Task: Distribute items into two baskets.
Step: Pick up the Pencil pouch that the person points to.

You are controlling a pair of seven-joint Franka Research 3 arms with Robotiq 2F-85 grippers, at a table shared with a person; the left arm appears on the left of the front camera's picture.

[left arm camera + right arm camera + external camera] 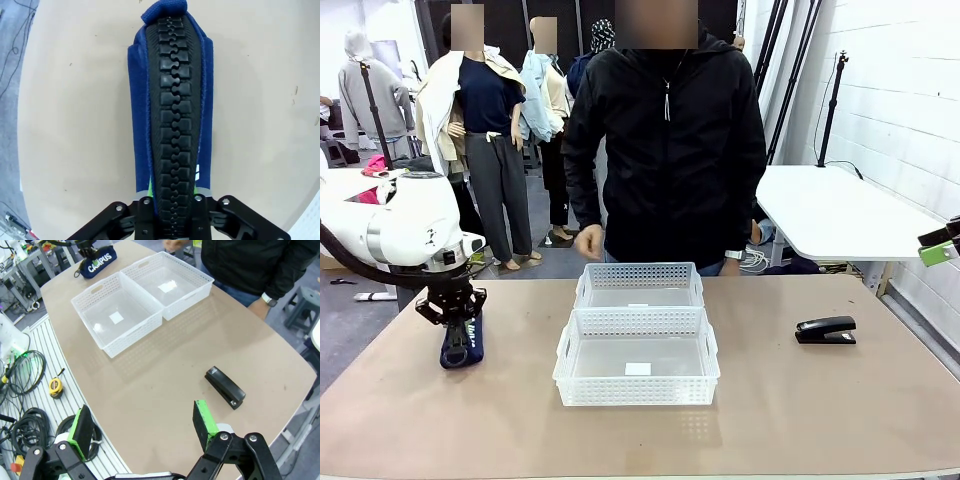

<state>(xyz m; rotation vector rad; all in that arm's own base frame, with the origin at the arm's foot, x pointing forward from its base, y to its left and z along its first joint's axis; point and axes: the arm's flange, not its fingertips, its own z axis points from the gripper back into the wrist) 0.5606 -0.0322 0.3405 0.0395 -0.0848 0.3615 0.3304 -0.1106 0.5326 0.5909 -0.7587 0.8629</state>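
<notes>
**Left gripper clamped on the pouch, baskets waiting**

The left gripper (457,322) stands over the navy pouch (460,345), which sits on its long edge on the table (840,420), well to the left of the near basket (636,392). In the left wrist view its fingers are drawn in narrow. The green pads press the two fabric flanks on either side of the black zip, which faces up. The grip lies near the middle of the pouch rather than at one end, so I judge the free ends may sag or swing once lifted.

To do the step well, lift straight up until the hanging ends clear the rim of the near basket. Then carry it right and lower it into the open middle before letting go. Soft fabric can catch on the perforated wall, so height matters more than speed.

The right gripper (142,422) hangs high, far to the right of the near basket, fingers spread wide and holding nothing. The black stapler (825,330) lies flat on the table to the right of the near basket, well apart from it.

Counted:
- **Baskets:** two, the far basket (640,272) directly behind the near basket and touching it. Neither holds an item, only a small white label on the floor of each.
- **Items:** two, one pouch and one stapler.
- **Grippers:** two.
- **People at the table:** one, beyond the far basket.
</notes>
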